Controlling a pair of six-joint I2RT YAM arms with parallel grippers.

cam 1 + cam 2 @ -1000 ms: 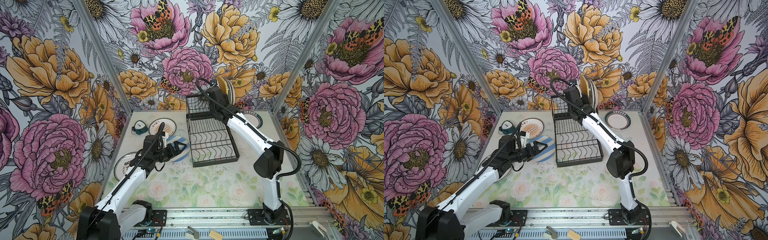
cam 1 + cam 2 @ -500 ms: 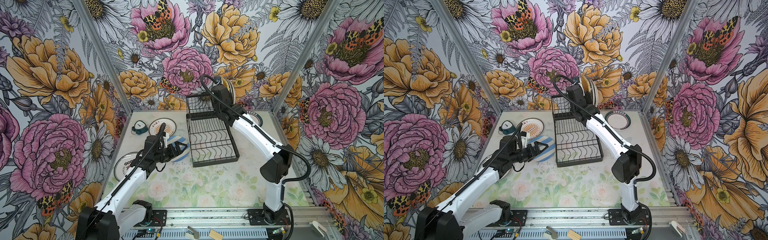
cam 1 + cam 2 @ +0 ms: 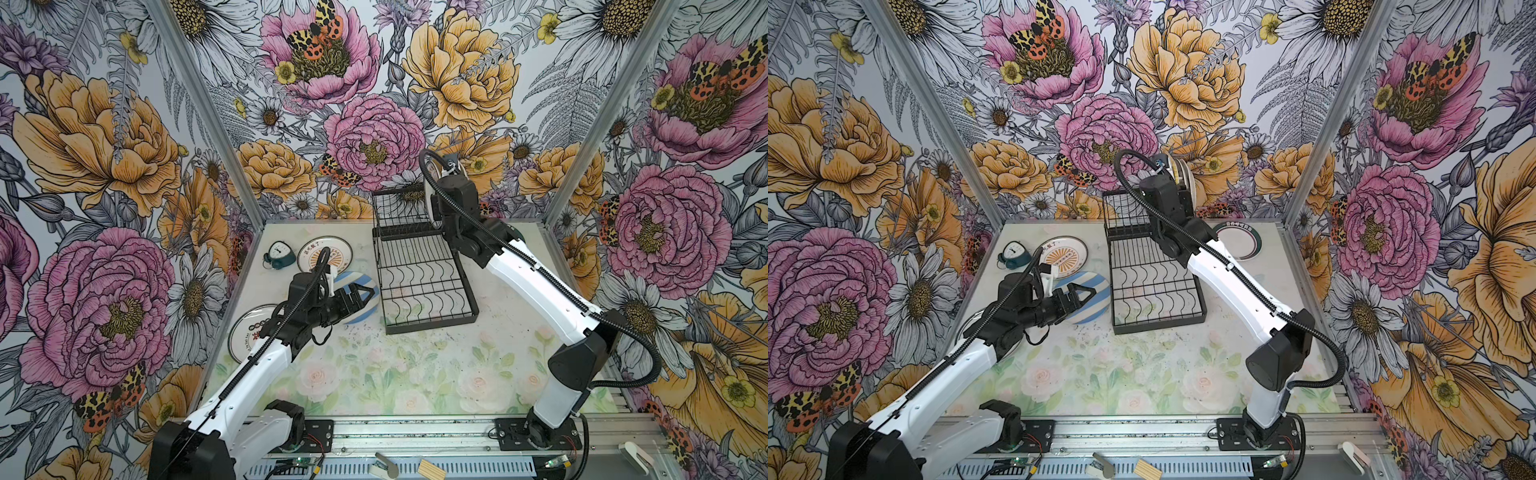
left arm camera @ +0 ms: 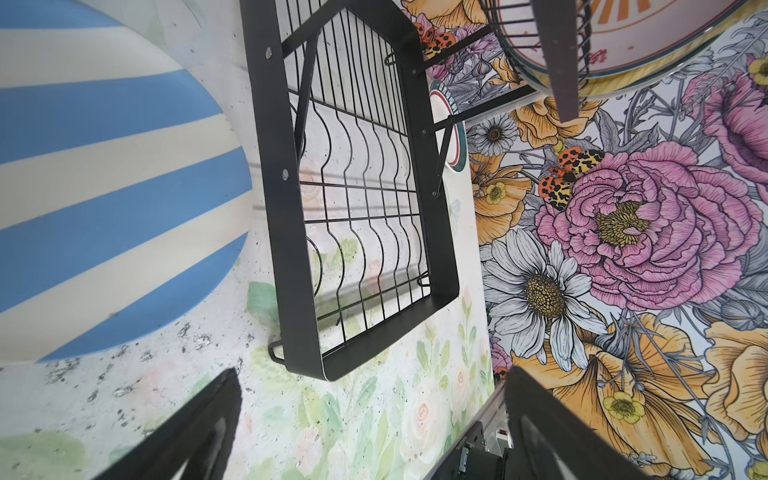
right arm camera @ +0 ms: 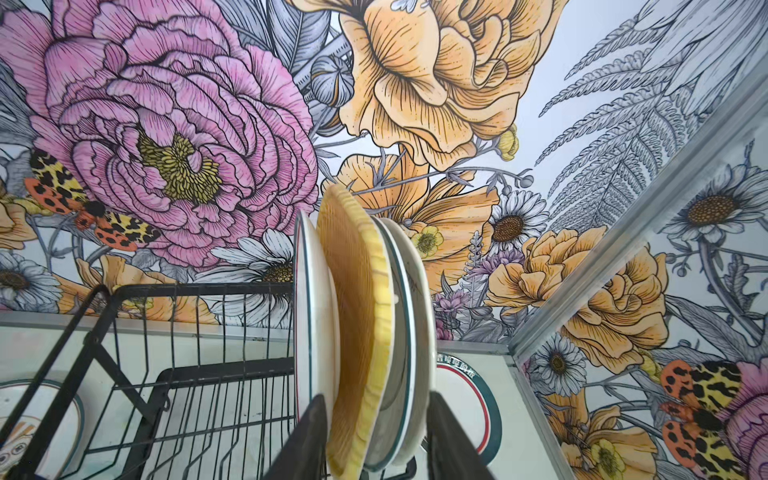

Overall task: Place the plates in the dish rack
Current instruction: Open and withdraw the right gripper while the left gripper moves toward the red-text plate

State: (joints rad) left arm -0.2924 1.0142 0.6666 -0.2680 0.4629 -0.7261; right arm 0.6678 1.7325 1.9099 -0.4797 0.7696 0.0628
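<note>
The black wire dish rack (image 3: 424, 286) (image 3: 1154, 291) (image 4: 291, 208) stands mid-table. On its raised back shelf four plates stand on edge, a yellow one (image 5: 357, 332) among three white ones (image 3: 1183, 176). My right gripper (image 5: 376, 397) sits at their lower edge, its open jaws on either side of all four. A blue-and-white striped plate (image 3: 361, 318) (image 4: 104, 187) lies left of the rack. Just above it my left gripper (image 3: 365, 294) (image 3: 1086, 296) (image 4: 372, 374) hovers wide open and empty. More plates lie flat: an orange-print one (image 3: 328, 259), one under the left arm (image 3: 249, 332), and one at back right (image 3: 1241, 245) (image 5: 465, 390).
A small teal alarm clock (image 3: 279, 254) (image 3: 1014, 254) stands at the back left beside the orange-print plate. Flowered walls close in the table on three sides. The rack's flat lower tray (image 3: 1154, 266) holds no plates.
The right gripper's jaws have widened around the plates on the upper shelf, and the right arm's elbow has swung outward and toward the front. The left arm has stayed put.
</note>
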